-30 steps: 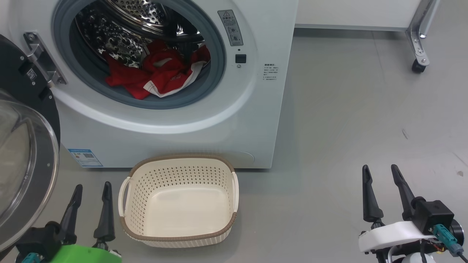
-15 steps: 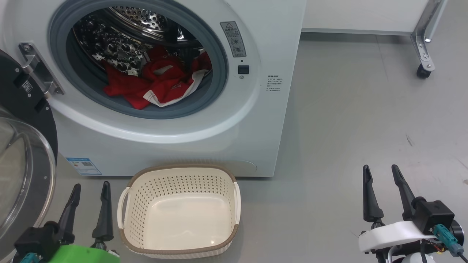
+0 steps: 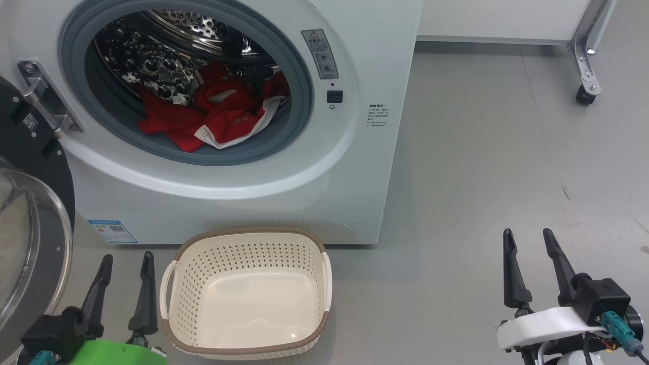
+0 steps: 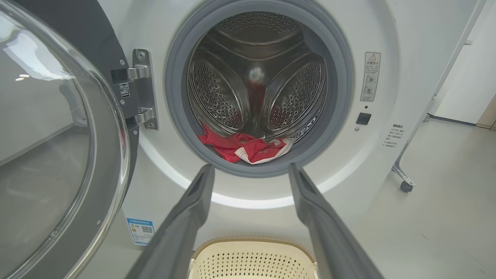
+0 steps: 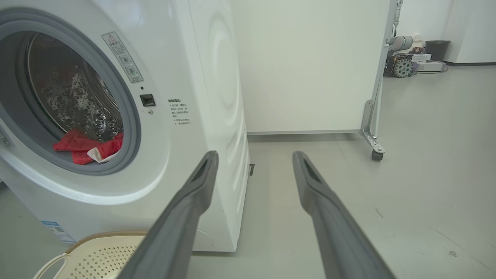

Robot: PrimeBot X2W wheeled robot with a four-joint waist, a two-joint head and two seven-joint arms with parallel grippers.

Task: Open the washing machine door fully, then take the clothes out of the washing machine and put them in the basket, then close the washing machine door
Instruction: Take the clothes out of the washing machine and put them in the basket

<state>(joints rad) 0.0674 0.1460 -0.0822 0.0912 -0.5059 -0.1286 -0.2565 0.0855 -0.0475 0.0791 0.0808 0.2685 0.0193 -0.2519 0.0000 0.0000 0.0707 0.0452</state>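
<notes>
Both claws spread wide and empty, fingers pointing forward at rest: left gripper [image 3: 128, 257] just beside the basket [image 3: 248, 234], right gripper [image 3: 527, 233] well apart over floor. Neither has shifted; the head camera's framing drifts slightly. Washing machine door [image 3: 30, 243] hangs open at left. Clothes [image 3: 208, 119] lie inside the washing machine [image 3: 355, 167]; judged next: the reach in.

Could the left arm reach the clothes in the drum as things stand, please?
Probably yes: the washing machine door is swung aside, the open left gripper faces the opening, and the clothes lie inside the seal.
</notes>
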